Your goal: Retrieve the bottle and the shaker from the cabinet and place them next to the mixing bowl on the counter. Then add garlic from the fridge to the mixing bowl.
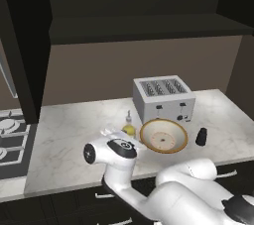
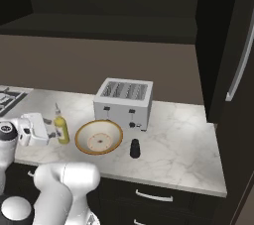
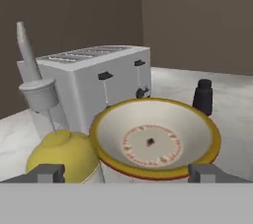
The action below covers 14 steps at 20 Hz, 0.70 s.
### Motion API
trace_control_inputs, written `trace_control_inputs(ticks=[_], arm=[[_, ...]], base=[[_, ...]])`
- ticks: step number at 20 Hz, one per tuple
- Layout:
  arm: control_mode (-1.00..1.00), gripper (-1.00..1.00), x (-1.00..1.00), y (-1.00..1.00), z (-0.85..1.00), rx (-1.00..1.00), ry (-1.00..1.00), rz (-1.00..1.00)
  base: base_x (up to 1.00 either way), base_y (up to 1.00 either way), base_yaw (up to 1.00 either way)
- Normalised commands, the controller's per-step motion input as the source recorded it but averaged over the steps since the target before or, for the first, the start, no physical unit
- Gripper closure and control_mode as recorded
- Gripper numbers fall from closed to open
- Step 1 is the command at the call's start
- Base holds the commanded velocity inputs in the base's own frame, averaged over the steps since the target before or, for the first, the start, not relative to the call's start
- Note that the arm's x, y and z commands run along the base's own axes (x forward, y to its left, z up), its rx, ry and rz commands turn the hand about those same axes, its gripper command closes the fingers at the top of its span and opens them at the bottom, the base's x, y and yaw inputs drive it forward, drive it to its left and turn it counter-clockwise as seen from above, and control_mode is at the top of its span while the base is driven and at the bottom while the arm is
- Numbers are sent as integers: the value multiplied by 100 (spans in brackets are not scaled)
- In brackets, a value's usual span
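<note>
Jaws stood wide apart with nothing between them — the gripper [image 3: 126, 172] hung low over the near part of the counter [image 1: 74, 135], its two dark tips at the bottom of the hand view, pointed at the bottle and the bowl. The yellow bottle [image 3: 63, 154] stood upright just left of the mixing bowl [image 3: 155, 139], so close that they looked to be touching, though I could not tell for sure. In the right base view the hand [image 2: 33, 129] sat just left of that bottle, apart from it. The small dark shaker [image 2: 134, 148] stood upright just right of the bowl, on its near side. A grey toaster [image 1: 163, 98] sat behind the bowl, toward the back wall.

Judging by how things lay, the first part looked done — bottle and shaker both stood on the counter beside the bowl. The bowl held no garlic; its patterned bottom was bare. So the fridge step seemed left whole: reaching the tall dark unit [image 2: 233, 85] at the far right, which may be the fridge, taking out the garlic and dropping it into the bowl.
</note>
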Motion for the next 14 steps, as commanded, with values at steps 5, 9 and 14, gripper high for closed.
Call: trace_control_inputs(ticks=[5,9,14], arm=[[-100,-100,-70,1,45,1,-9,-2],[-100,-100,-90,-6,68,3,-12,0],[-100,-100,-62,-29,80,0,-14,0]], base=[[0,0,0],[0,0,0],[0,0,0]])
